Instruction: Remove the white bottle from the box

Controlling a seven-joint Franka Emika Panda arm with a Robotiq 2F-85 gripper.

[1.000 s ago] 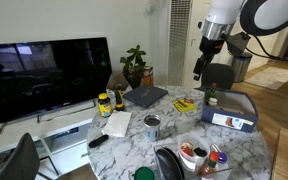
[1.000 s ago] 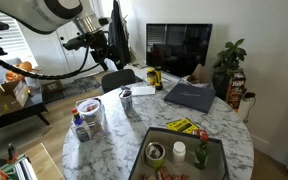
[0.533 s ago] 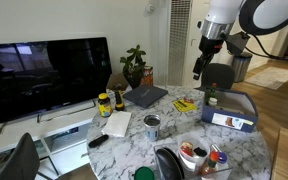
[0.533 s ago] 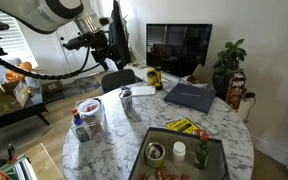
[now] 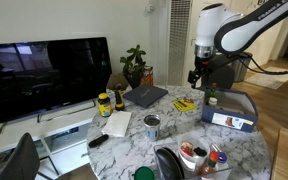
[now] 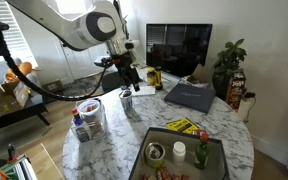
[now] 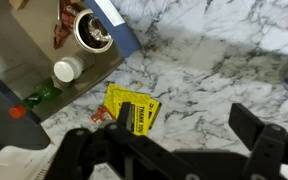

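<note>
**Gripper spread wide and empty above the table, bottle upright in the box**

The black two-finger gripper (image 7: pixel 174 150) hangs over the white marble table (image 7: pixel 219 70) with its fingers (image 7: pixel 266 140) spread wide apart. Nothing sits between them and they touch nothing. In the wrist view a flat yellow printed packet (image 7: pixel 132 108) lies on the marble under the gap, and the shallow blue-grey box (image 7: pixel 124 35) fills the upper left corner.

Against half a second ago, the arm has swung in over the table. In an exterior view the gripper (image 6: pixel 127 75) has left its place back by the wall and hangs lower, above the tabletop. In an exterior view it (image 5: pixel 196 77) sits a little lower, and the arm's elbow has come into the picture. The things on the table lie as they did.

The small slim white plastic bottle (image 6: pixel 201 154) stands upright inside the box (image 6: pixel 179 170), its long axis vertical and its cap up, and the wrist view shows its round white top (image 7: pixel 66 70) and part of its side. A silvery tin can (image 7: pixel 92 32) stands near it in the same box. The bottle is well apart from the gripper.
</note>
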